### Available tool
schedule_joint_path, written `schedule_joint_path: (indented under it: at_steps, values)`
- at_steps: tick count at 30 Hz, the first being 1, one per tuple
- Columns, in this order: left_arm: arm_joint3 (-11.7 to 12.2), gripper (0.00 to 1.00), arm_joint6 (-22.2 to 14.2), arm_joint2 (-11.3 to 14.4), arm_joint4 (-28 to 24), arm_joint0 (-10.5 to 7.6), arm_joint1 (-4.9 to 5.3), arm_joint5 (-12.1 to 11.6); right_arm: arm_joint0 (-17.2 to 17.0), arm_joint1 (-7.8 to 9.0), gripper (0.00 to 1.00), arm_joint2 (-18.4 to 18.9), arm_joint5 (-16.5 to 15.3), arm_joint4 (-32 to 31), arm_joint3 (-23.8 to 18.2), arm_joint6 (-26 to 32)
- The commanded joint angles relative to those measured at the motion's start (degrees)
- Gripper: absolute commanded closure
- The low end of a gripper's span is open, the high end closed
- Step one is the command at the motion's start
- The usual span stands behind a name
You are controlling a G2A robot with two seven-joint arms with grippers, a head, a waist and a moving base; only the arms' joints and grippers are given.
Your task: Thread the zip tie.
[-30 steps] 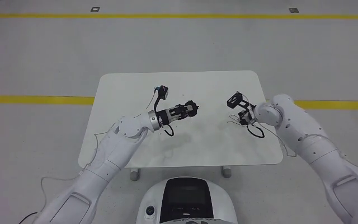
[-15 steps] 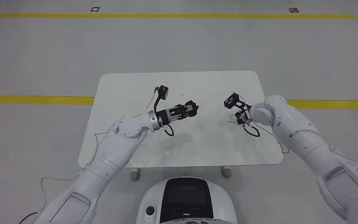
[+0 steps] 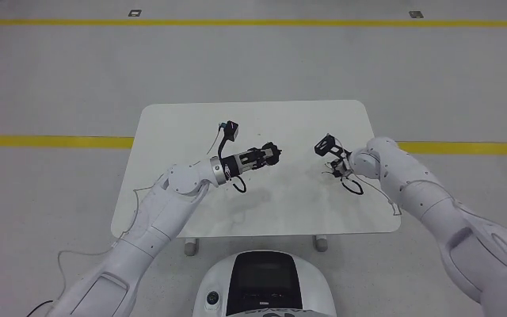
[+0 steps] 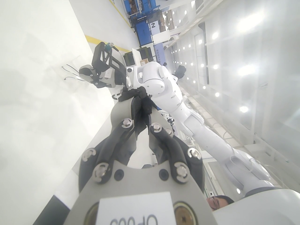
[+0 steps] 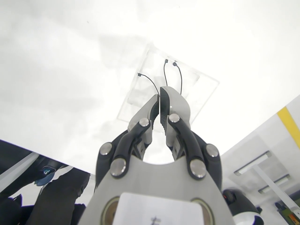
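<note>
Three thin black zip ties lie on a clear plate on the white table. My right gripper is shut just above the plate, with the near ends of the ties running under its fingertips. I cannot tell whether one is pinched. The top view puts this right gripper right of the table's centre. My left gripper hangs near mid-table, pointing at the right one. It is shut on a small black piece, apparently a zip tie sticking out at its tip.
The table's right edge and corner lie just beyond the right arm. A yellow floor line runs behind the table. A person's head shows at the left wrist view's edge, away from the work.
My right gripper has shifted a little toward the table's centre, closer to the left gripper. The left arm has not moved.
</note>
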Motion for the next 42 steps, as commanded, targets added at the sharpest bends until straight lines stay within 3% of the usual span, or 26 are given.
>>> schedule_joint_path:
  at_steps: [1,12,20,42]
  values:
    - [0.0,1.0,0.0,0.0,0.0,0.0,0.0,0.0,0.3,-0.39,0.95,-0.6,0.0,0.3,0.9,-0.4]
    - [0.0,1.0,0.0,0.0,0.0,0.0,0.0,0.0,2.1,-2.38,0.96,-3.6,0.0,1.0,5.5,-3.0]
    - [0.0,1.0,0.0,0.0,0.0,0.0,0.0,0.0,3.0,-3.9,0.91,-5.1,0.0,1.1,8.3,-3.8]
    - [0.0,1.0,0.0,0.0,0.0,0.0,0.0,0.0,4.5,-6.54,0.91,-9.0,0.0,2.3,12.7,-6.0]
